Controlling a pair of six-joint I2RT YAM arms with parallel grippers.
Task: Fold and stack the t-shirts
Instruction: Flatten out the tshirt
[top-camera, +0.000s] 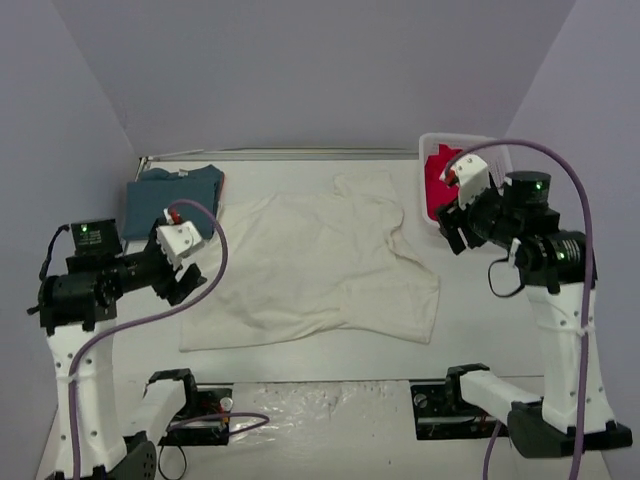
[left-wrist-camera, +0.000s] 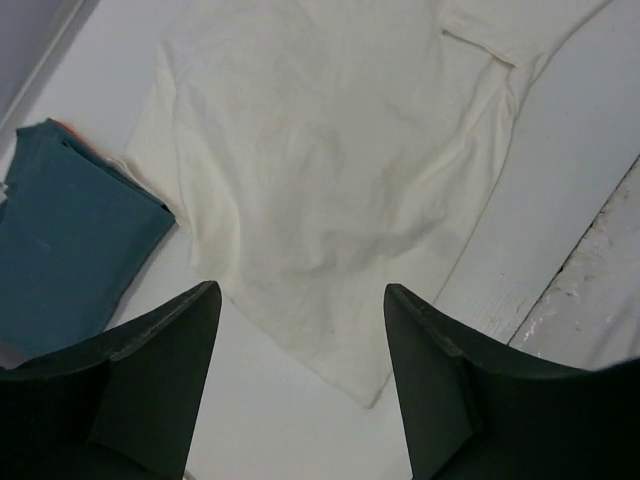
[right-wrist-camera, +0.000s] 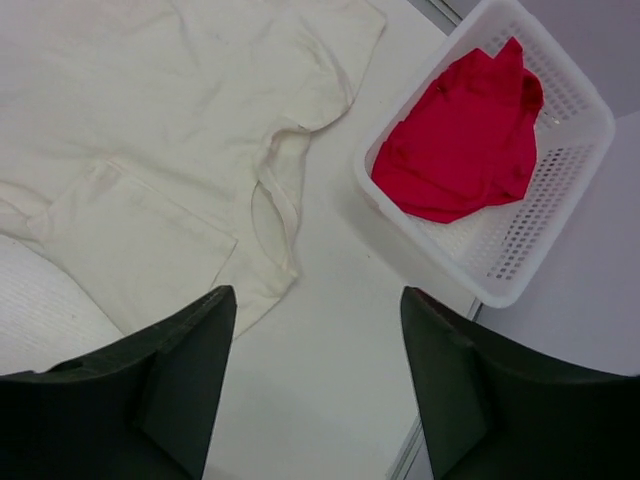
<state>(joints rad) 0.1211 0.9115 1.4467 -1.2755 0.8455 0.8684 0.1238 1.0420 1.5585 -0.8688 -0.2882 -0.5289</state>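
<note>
**Item 1.** Large cream-white soft cloth t-shirt (top-camera: 310, 265). It lies spread and creased in the middle of the white table (top-camera: 480, 320), collar toward the right, hem toward the left. Not yet folded.

**Item 2.** Teal-blue cloth t-shirt (top-camera: 172, 195). Folded, at the far left of the table, its corner just beside the cream-white hem.

**Item 3.** Bright red cloth t-shirt (right-wrist-camera: 460, 140). Crumpled inside the white plastic lattice basket (right-wrist-camera: 540, 265) at the far right.

**Item 4.** Left gripper (left-wrist-camera: 300, 292). Jaws wide, holding nothing, above the hem side.

**Item 5.** Right gripper (right-wrist-camera: 318, 295). Jaws wide, empty, above bare table between collar and basket.

**Hazards, as judged:**
- A pinch may take only the upper layer, so the fold drags crooked.
- Unequal lift by the two arms would skew the fold.
- A hem swept leftward could disturb the teal-blue fold.
- Fingers reaching for the red shirt may catch the lattice and tip the basket.
</note>
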